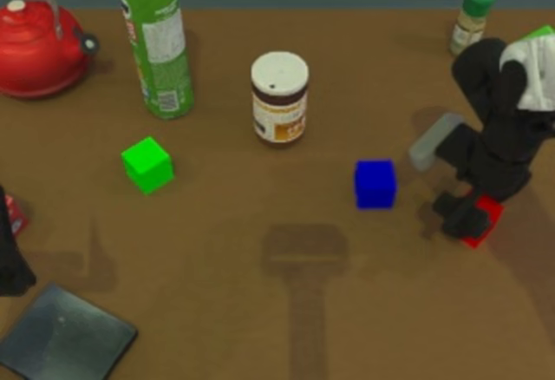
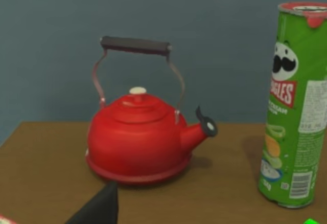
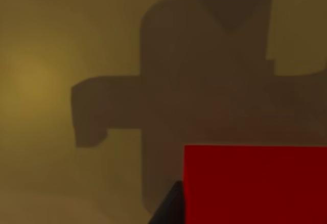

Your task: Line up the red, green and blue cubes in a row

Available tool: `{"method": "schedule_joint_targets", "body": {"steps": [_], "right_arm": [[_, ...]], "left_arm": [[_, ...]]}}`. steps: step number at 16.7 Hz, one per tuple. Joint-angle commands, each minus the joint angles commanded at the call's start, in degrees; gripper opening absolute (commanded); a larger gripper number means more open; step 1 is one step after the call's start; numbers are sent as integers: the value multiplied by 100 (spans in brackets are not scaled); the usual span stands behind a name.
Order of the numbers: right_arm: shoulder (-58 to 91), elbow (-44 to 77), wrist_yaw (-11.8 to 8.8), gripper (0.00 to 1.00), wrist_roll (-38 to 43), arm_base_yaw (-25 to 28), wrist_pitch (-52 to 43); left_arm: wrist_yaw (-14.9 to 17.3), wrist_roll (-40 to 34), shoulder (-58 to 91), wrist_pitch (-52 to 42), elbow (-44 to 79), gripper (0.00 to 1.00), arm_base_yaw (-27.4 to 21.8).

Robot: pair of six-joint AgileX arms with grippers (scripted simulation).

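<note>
The right gripper (image 1: pixel 468 215) sits over the small matte red cube (image 1: pixel 487 224) — finger state cannot be told — near the deep blue cube (image 1: pixel 375 184).

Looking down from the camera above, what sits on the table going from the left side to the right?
Red kettle → green cube → white-lidded jar → blue cube → red cube, under the right gripper.
</note>
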Motion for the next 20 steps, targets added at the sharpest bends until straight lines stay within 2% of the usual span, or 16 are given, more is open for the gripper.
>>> {"method": "schedule_joint_targets", "body": {"steps": [3, 8, 14, 17, 20], "right_arm": [[-104, 167, -4, 0, -19, 21, -235], [-569, 674, -6, 0, -19, 47, -1283], [-623, 735, -7, 0, -10, 33, -1385], [-336, 1122, -12, 0, -101, 344, -1611], [237, 2059, -22, 0, -246, 962, -2080]], "left_arm": [[0, 0, 0, 0, 0, 100, 0], [0, 0, 0, 0, 0, 100, 0], [0, 0, 0, 0, 0, 100, 0], [0, 0, 0, 0, 0, 100, 0], [0, 0, 0, 0, 0, 100, 0]]}}
